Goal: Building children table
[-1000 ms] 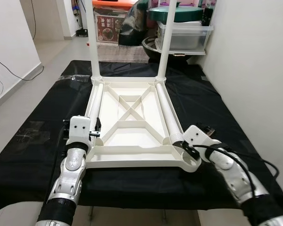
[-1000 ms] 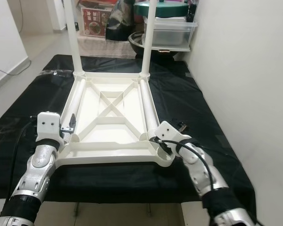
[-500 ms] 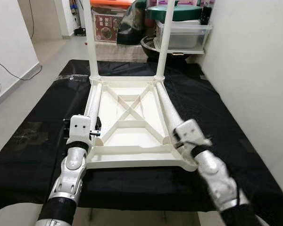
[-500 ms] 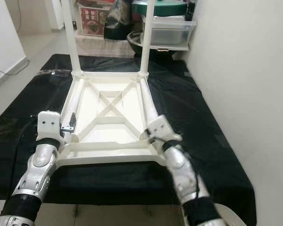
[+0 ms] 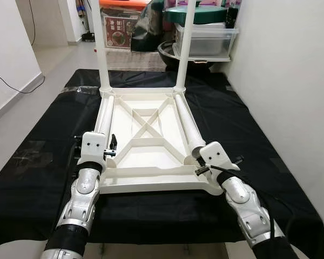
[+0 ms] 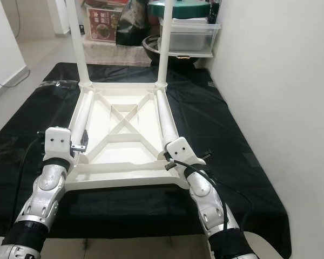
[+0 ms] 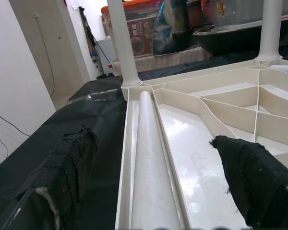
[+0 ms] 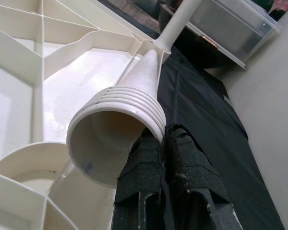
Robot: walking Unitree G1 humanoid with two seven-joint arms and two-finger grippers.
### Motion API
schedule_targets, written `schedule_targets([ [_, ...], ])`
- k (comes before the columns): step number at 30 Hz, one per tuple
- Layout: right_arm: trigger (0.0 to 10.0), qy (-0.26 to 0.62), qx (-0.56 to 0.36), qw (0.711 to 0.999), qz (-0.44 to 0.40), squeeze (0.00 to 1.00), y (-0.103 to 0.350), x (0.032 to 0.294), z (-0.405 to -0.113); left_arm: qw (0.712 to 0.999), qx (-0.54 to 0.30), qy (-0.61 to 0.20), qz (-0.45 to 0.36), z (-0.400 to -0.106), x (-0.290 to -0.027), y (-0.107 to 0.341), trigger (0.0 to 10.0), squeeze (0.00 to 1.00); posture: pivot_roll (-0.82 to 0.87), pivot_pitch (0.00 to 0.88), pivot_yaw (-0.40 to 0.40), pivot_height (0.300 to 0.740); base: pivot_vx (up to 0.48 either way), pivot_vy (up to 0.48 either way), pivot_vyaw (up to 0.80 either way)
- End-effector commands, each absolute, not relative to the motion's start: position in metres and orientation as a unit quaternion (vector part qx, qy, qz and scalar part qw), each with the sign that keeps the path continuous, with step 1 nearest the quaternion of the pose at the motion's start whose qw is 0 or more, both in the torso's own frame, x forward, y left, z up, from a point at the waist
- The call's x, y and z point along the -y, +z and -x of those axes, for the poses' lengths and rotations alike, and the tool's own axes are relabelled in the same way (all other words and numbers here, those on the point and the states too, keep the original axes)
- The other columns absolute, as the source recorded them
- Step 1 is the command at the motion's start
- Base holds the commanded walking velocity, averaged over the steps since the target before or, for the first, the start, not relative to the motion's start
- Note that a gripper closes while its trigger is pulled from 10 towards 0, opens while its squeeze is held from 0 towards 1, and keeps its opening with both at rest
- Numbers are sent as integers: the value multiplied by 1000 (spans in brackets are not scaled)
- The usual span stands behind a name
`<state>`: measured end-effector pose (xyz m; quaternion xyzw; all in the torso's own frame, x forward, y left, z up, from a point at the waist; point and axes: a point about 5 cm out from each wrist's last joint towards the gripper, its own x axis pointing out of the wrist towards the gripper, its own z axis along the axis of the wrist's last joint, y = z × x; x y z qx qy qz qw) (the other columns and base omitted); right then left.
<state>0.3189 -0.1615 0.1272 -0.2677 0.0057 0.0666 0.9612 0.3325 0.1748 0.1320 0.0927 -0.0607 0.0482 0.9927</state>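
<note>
Right tool (image 8: 164,143) has moved onto the right leg's (image 5: 188,122) near end, clenched; left tool (image 7: 153,172) gapes around the left leg (image 7: 149,158). Lift gently.

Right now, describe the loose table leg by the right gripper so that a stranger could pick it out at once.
On the black sheet lies an upturned white table top. Two legs stand upright at its far corners, and two lie flat inside along its sides. The one meant is the loose leg along the robot's right side, its threaded, hollow end nearest the robot, with the right gripper touching that end.
</note>
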Motion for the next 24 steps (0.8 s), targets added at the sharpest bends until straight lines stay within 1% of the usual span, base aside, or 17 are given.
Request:
schedule_targets([
  [1, 0, 67, -17, 963, 262, 0, 123, 159, -321, 992, 60, 48, -97, -331, -175, 130, 10000, 0, 71, 0, -71, 740, 0, 0, 0],
  [3, 0, 66, -22, 962, 264, 0, 122, 158, -322, 992, 59, 48, -98, -331, -176, 129, 10000, 0, 71, 0, -71, 740, 0, 0, 0],
  [4, 8157, 63, -28, 963, 261, 0, 121, 157, -324, 992, 59, 48, -99, -331, -176, 130, 10000, 0, 76, 0, -70, 740, 0, 0, 0],
  [6, 8157, 61, -33, 963, 259, 0, 121, 156, -325, 992, 60, 48, -99, -332, -175, 131, 10000, 0, 76, 0, -70, 740, 0, 0, 0],
  [7, 10000, 64, -18, 971, 231, 0, 127, 153, -326, 992, 62, 45, -97, -333, -175, 132, 10000, 0, 73, 0, -67, 740, 0, 0, 0],
  [9, 10000, 64, -18, 971, 231, 0, 127, 153, -326, 992, 62, 45, -97, -333, -175, 132, 10000, 0, 73, 0, -67, 740, 0, 0, 0],
  [11, 10000, 78, 31, 982, 169, 0, 143, 151, -325, 994, 59, 27, -85, -334, -170, 132, 10000, 0, 67, 0, -62, 740, 0, 0, 0],
  [12, 10000, 78, 31, 982, 169, 0, 143, 151, -325, 994, 59, 27, -85, -334, -170, 132, 10000, 0, 67, 0, -62, 740, 0, 0, 0],
  [14, 10000, 93, 82, 983, 133, 0, 158, 153, -320, 995, 54, 8, -78, -334, -165, 130, 10000, 0, 66, 0, -57, 740, 0, 0, 0],
  [15, 10000, 93, 82, 983, 133, 0, 158, 153, -320, 995, 54, 8, -78, -334, -165, 130, 10000, 0, 66, 0, -57, 740, 0, 0, 0],
  [17, 10000, 130, 102, 979, 118, 0, 161, 153, -309, 996, 51, 4, -77, -333, -164, 129, 10000, 0, 59, 0, -50, 740, 0, 0, 0],
  [20, 10000, 146, 104, 977, 117, 0, 161, 153, -306, 996, 51, 4, -76, -333, -164, 128, 10000, 0, 59, 0, -50, 740, 0, 0, 0],
  [21, 9412, 167, 102, 974, 111, 0, 160, 155, -298, 996, 48, 4, -71, -334, -165, 128, 10000, 0, 51, 0, -45, 740, 0, 0, 0],
  [22, 7647, 186, 99, 972, 103, 0, 159, 161, -290, 997, 45, 4, -65, -335, -165, 128, 10000, 0, 43, 0, -39, 740, 0, 0, 0],
  [24, 7647, 198, 96, 971, 97, 0, 159, 164, -284, 997, 44, 3, -61, -335, -165, 128, 10000, 0, 43, 0, -39, 740, 0, 0, 0],
])
